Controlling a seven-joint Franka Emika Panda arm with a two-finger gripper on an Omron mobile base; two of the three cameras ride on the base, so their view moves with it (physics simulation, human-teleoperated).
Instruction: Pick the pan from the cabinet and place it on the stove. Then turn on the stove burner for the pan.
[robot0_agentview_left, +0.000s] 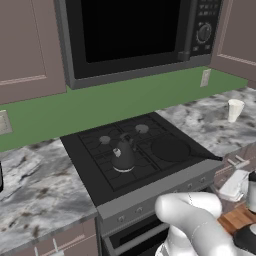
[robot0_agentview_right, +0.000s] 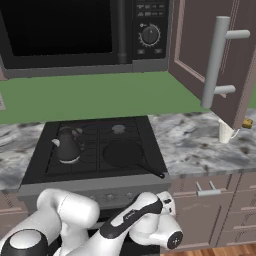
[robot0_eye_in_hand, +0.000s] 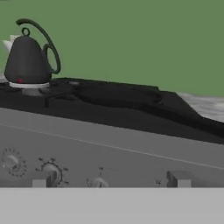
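**At the stove front: pan placed, burner knob still to turn**

On the black gas stove (robot0_agentview_right: 95, 150), the all-black frying pan (robot0_agentview_right: 122, 153) already sits on the front right burner, its thin straight handle running out toward the stove's front right corner; a small dark kettle (robot0_agentview_right: 66, 145) stands on the front left burner, well apart from the pan; you can see the same pair from the other side, pan (robot0_agentview_left: 170, 148) to the right of kettle (robot0_agentview_left: 123, 156).

Above and to the right, the mauve-brown cabinet (robot0_agentview_right: 212, 55) hangs with a door swung open, its long silver bar handle facing you; a white mug (robot0_agentview_left: 235, 110) stands on the marble counter (robot0_agentview_right: 200, 142) beneath it.

Your arm is folded low in front of the oven; the gripper (robot0_eye_in_hand: 109, 183) faces the grey knob strip (robot0_eye_in_hand: 109, 153) from close range, its two fingertips (robot0_eye_in_hand: 40, 181) spread wide with nothing between them; round knobs (robot0_eye_in_hand: 51, 171) lie just ahead of them.

By my judgement, fetching and placing are done; what remains is choosing the knob that serves the pan's burner, closing on it and turning it; no flame is visible yet.
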